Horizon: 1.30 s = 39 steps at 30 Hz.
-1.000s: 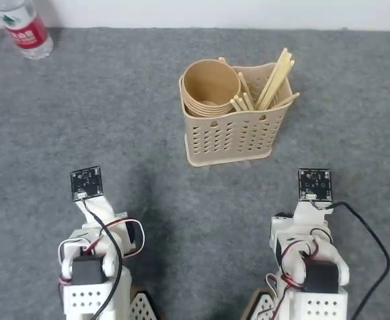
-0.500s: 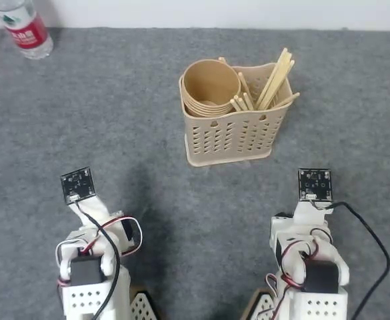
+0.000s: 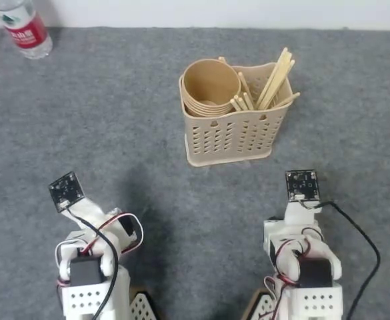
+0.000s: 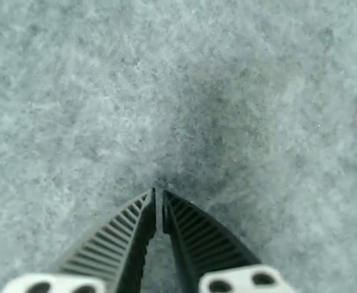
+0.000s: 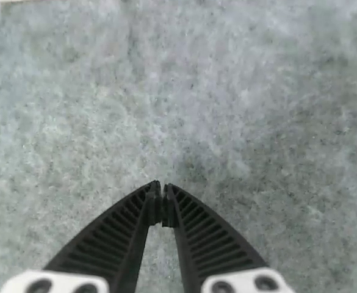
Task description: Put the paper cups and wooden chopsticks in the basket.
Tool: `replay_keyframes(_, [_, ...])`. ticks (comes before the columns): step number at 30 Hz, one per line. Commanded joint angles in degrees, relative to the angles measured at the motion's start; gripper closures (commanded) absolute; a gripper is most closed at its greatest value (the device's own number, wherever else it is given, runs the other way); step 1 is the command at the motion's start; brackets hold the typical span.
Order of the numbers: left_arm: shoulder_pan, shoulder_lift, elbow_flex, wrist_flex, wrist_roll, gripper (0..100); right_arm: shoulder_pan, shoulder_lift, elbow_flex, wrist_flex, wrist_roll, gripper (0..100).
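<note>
Seen from above, one cream slotted plastic basket (image 3: 235, 137) stands far and central on the grey felt-like counter (image 3: 115, 120). It holds one nested stack of tan paper cups (image 3: 211, 83) in its left part, about five rims showing, and a leaning bundle of pale wooden chopsticks (image 3: 275, 79) in its right part, too crowded to count; one clear bottle (image 3: 25, 27) stands far left. In the left wrist view, the two black ribbed left fingers (image 4: 126, 238) taper to tips drawn almost together, gripping nothing; in the right wrist view, the two matching right fingers (image 5: 123, 232) meet at their tips.

Grey felt table (image 3: 115, 120) — basket (image 3: 231, 137) (mid-back), bottle (image 3: 25, 30) at far corner.
</note>
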Motion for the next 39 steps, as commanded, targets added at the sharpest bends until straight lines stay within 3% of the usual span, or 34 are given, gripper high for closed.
replay_keyframes(1, [-0.44,-0.7,-0.31,-1.49,1.23,99,0.92,0.22,-0.62,0.13,-0.09,99.1])
replay_keyframes(14, [-0.44,-0.7,-0.31,-1.49,1.05,99,1.27,0.22,4.13,-1.63,-0.18,99.1])
replay_keyframes(21, [-0.35,-0.7,-0.31,-1.58,-5.27,99,1.27,0.22,4.13,-1.63,-0.09,99.1])
replay_keyframes(39, [-0.26,-0.7,-0.31,-1.58,-5.27,99,1.27,0.22,4.13,-1.63,-0.09,99.1])
